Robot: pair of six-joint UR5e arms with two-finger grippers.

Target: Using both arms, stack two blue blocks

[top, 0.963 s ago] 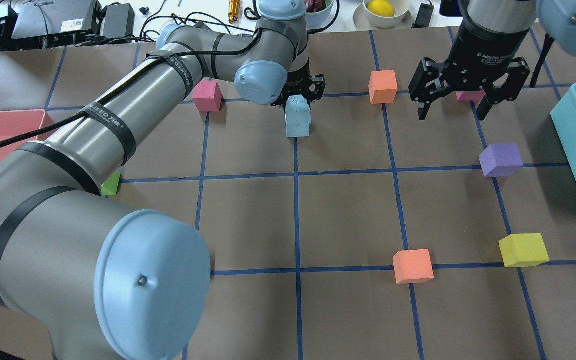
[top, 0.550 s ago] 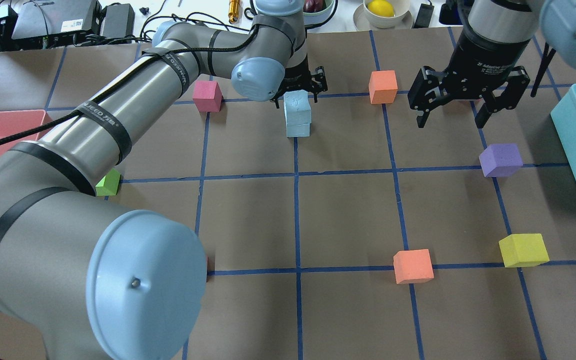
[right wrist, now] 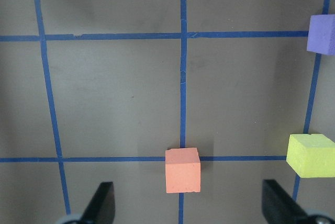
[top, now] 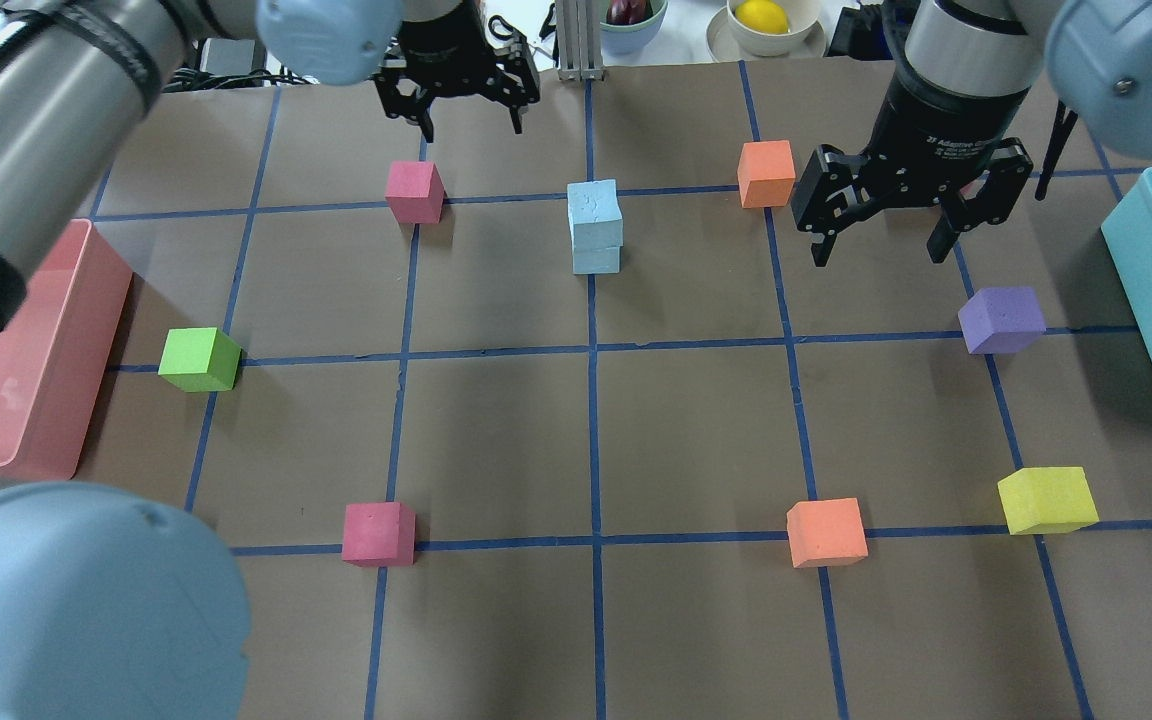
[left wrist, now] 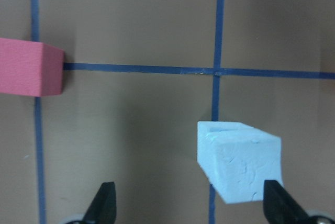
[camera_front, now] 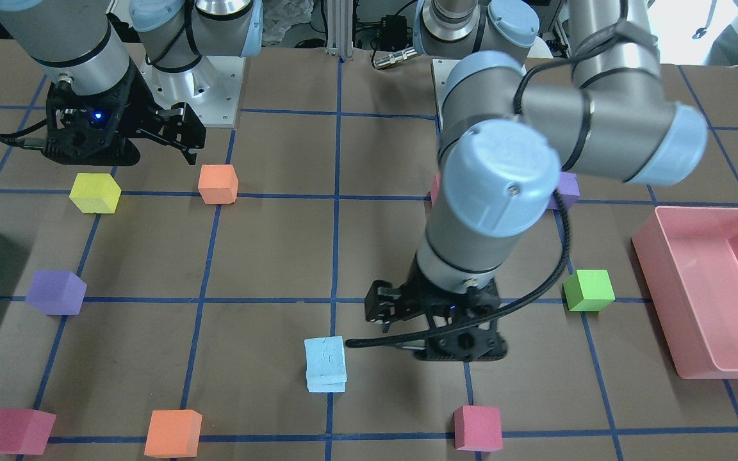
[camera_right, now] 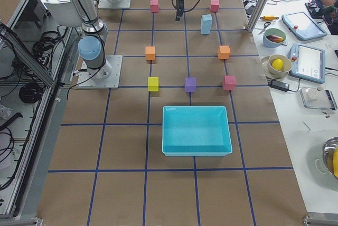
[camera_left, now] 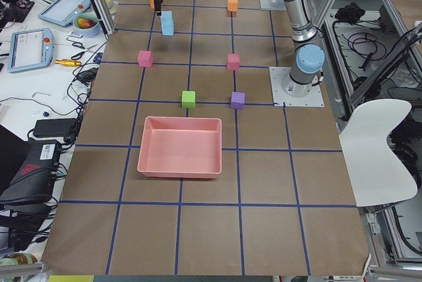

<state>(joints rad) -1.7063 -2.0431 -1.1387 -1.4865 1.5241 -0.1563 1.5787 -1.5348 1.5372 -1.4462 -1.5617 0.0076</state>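
With the two blue blocks (top: 595, 228) stacked one on the other at the table's (top: 696, 440) far middle, left gripper (top: 472, 128) hangs apart from them, spread wide, empty. Right gripper (top: 877, 256) likewise wide, empty.

The upper block (top: 593, 203) rests on the lower block (top: 597, 260), and every place here is told from that stack (top: 595, 232), as the robot faces it. Left of it, about level, lies the left cube (top: 414, 191). Right of it and slightly farther back lies the right cube (top: 766, 173). Nearer the robot on the left lie the outer-left cube (top: 199, 359) and, closer still, the near-left cube (top: 378, 533), with the tray (top: 46, 340) at the far left. Nearer the robot on the right lie the mid-right cube (top: 1002, 319), the near-right cube (top: 826, 532) and the outer-right cube (top: 1046, 499), with the box (top: 1151, 310) at the far right. The left gripper (top: 472, 130) hangs raised to the stack's left, the right gripper (top: 877, 257) raised to its right
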